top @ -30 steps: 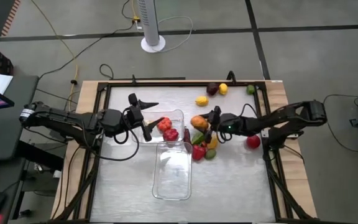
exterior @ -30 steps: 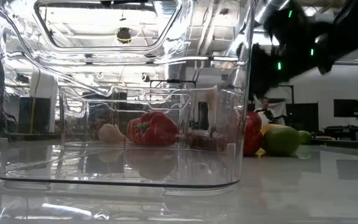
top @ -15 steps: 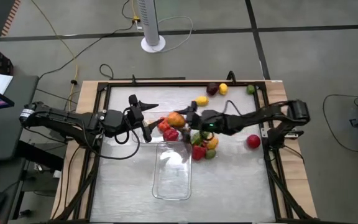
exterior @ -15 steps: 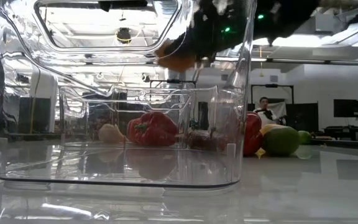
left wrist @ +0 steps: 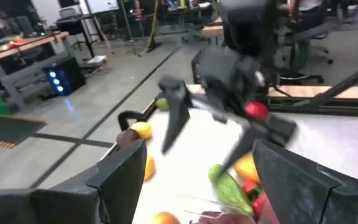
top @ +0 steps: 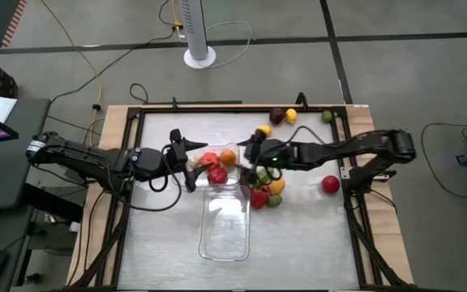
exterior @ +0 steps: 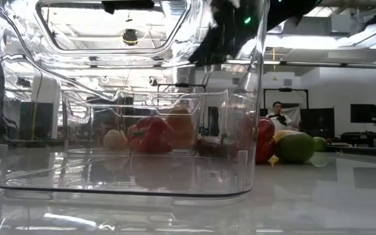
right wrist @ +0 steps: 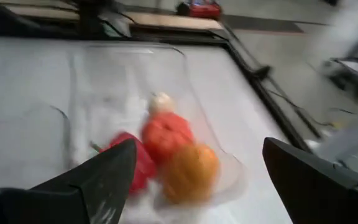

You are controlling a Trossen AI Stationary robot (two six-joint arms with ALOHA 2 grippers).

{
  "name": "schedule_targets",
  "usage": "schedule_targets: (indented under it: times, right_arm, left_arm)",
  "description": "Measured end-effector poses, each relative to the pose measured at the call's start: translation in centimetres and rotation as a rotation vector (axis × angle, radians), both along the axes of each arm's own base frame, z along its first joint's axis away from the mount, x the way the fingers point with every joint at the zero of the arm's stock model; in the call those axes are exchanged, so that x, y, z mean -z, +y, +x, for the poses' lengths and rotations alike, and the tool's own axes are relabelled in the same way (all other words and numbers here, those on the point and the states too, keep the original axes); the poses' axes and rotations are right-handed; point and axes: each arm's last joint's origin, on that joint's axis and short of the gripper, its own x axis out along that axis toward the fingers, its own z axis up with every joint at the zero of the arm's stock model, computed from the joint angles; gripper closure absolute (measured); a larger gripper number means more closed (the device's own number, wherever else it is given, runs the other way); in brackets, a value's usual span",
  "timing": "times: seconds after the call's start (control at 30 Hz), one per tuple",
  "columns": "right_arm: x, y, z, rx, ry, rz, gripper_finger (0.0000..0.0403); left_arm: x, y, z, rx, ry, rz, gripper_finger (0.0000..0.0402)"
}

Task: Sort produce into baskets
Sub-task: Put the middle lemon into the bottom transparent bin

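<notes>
1. Since a second ago: orange fruit (top: 228, 156) carried from the pile at right into the far basket (top: 232, 148); now lying loose among red pieces there, no longer between the right hand's fingers.
2. Right hand (top: 248, 151) hovering at the far basket's three-o'clock rim, fingers spread wide, gripping nothing; seen from the right wrist, orange fruit (right wrist: 190, 170) beside a red-orange piece (right wrist: 166, 134), a red pepper (right wrist: 135, 163) and a whitish piece (right wrist: 161, 101).
3. Left hand (top: 186, 159) at the far basket's nine-o'clock side, fingers parted, empty.
4. Near basket (top: 225, 223) at six o'clock of the far one, the two touching end to end; nothing visible inside it.
5. Small pile (top: 266, 191) of red, green and yellow produce on the desk (top: 298, 235) just at three o'clock of the baskets' junction.
6. Red piece (top: 330, 185) alone, farther toward three o'clock.
7. Yellow piece (top: 263, 131), dark maroon piece (top: 277, 116), second yellow piece (top: 291, 116) and green piece (top: 327, 117) strung along the desk's twelve-to-two-o'clock edge.
8. From desk level: red pepper (exterior: 150, 136) and orange fruit (exterior: 180, 128) seen through the clear walls, green piece (exterior: 296, 147) outside at right, a person (exterior: 278, 115) seated far behind.
</notes>
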Motion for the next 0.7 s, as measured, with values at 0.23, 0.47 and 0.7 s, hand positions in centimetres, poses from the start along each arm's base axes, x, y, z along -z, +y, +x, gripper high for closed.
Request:
schedule_targets:
  times: [0.23, 0.47, 0.7]
  right_arm:
    - [0.7, -2.4, -5.0, 0.169, 0.013, -0.089, 0.0030]
    - [4.4, -8.3, -8.5, 0.297, -0.086, -0.032, 0.0030]
    - [8.3, -11.4, -8.3, 0.384, 0.049, 0.085, 0.0030]
  left_arm:
    - [-0.2, 0.3, 0.1, -0.014, -0.001, 0.040, 0.0121]
    - [-0.1, 1.2, 0.1, -0.053, 0.005, 0.051, 0.0121]
    - [0.1, 1.5, 0.5, -0.067, 0.026, 0.082, 0.0121]
